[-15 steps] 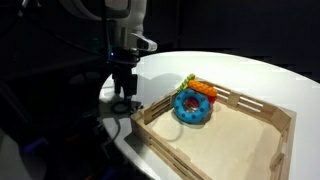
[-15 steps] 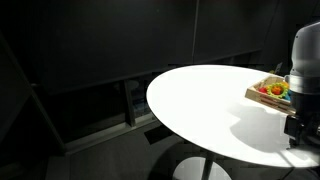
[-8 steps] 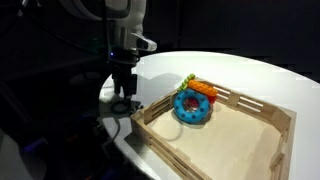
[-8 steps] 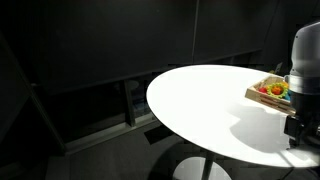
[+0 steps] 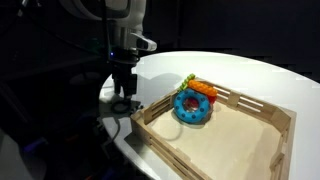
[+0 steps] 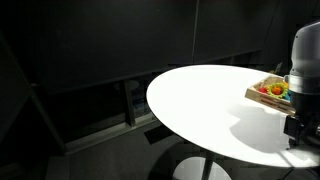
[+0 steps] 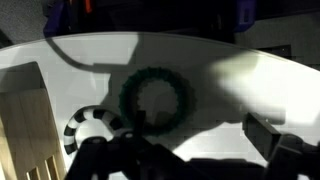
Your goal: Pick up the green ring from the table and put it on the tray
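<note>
Nearest the lens in the wrist view, we saw the gripper (image 7: 180, 150) low over the table (image 7: 240, 85), its dark jaws spread wide at the bottom of the frame and holding nothing. We judged this a pose set for closing on the green ring (image 7: 155, 97), which lay flat on the white top at the centre of the frame, just beyond the fingertips. At the left edge stood a corner of the tray (image 7: 20, 110), near the ring, so the carry looked short. In an exterior view the gripper (image 5: 122, 102) hung at left beside the tray (image 5: 283, 122). Farther back inside the tray lay the blue toy (image 5: 192, 108).
</note>
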